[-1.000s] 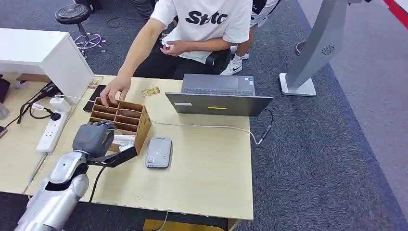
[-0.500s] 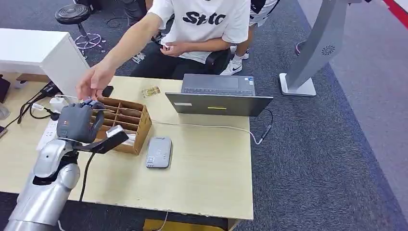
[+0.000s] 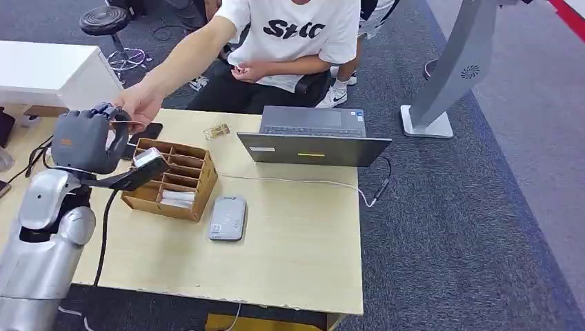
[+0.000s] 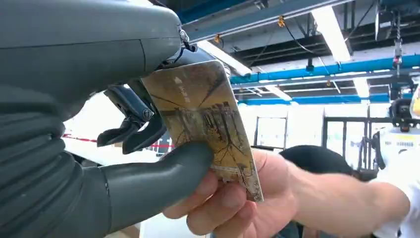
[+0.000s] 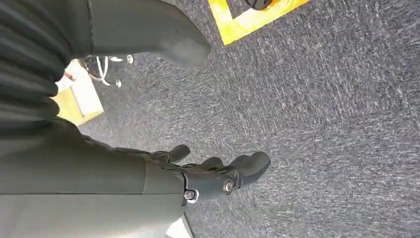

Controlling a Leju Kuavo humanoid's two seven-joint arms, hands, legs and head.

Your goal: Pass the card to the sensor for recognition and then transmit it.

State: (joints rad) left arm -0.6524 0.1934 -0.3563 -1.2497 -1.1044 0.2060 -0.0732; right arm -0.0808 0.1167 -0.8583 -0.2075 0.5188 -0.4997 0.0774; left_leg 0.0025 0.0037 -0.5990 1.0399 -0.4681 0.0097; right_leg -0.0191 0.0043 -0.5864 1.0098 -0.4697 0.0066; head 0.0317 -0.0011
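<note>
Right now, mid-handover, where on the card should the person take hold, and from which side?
Probably the free end of the card, coming from the side opposite the left hand. The robot's thumb and fingers pinch the other end, so this end sticks out clear. The person's hand already has it there, thumb on one face, fingers behind.

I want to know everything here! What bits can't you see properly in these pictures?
- Card: left wrist view, one end tucked under the left robot hand, the other covered by the person's hand.
- Card in head view: too small to read.
- Cardboard box: head view, part of the left compartments hidden by the robot's wrist camera.
</note>
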